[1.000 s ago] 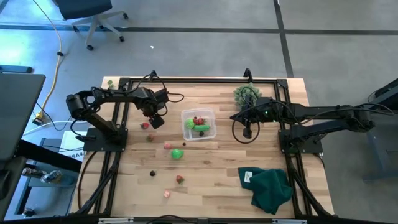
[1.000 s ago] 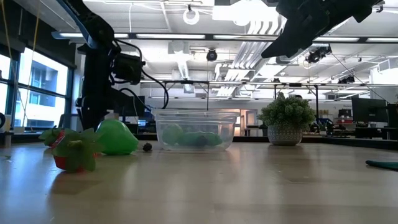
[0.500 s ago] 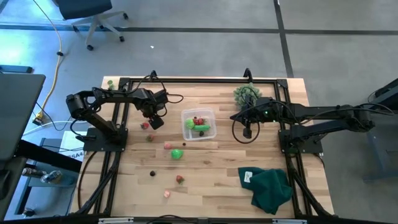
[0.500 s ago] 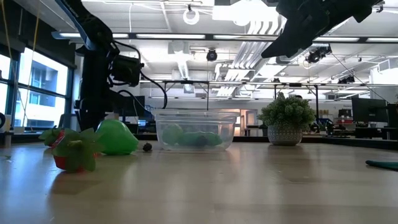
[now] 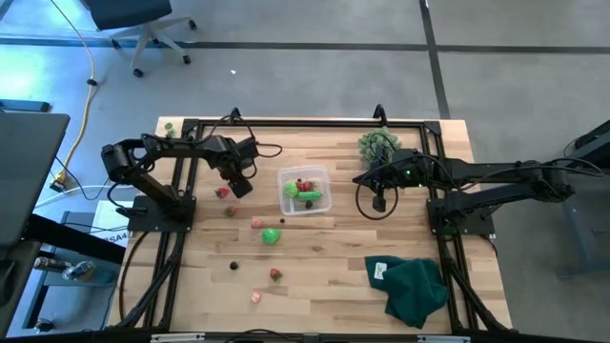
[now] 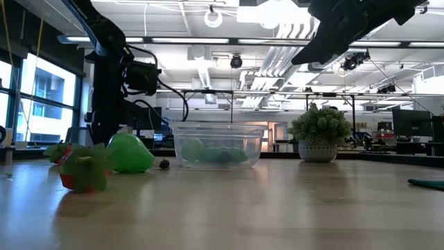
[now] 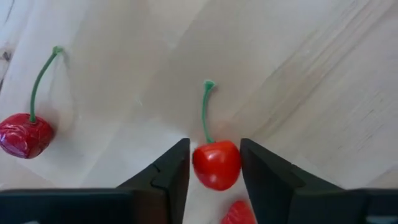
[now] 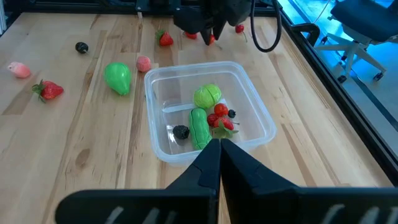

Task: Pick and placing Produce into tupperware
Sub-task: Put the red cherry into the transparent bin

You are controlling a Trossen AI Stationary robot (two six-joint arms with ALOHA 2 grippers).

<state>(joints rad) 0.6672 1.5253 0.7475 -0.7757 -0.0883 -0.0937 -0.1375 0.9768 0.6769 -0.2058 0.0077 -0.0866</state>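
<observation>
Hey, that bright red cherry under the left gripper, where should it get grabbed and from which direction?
Grip the cherry across its round body, coming straight down. The stem is thin and lies flat on the table, a poor hold. The left gripper already straddles the fruit, fingers either side.

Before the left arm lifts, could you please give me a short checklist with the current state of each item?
1. Cherry sits between the left gripper fingers: ok.
2. Fingers fully clamped on the cherry: cannot tell.
3. Second cherry clear of the fingers: ok.
4. Tupperware upright with room among the produce inside: ok.
5. Right gripper shut, hanging to the right of the tupperware, clear of the drop path: ok.
</observation>
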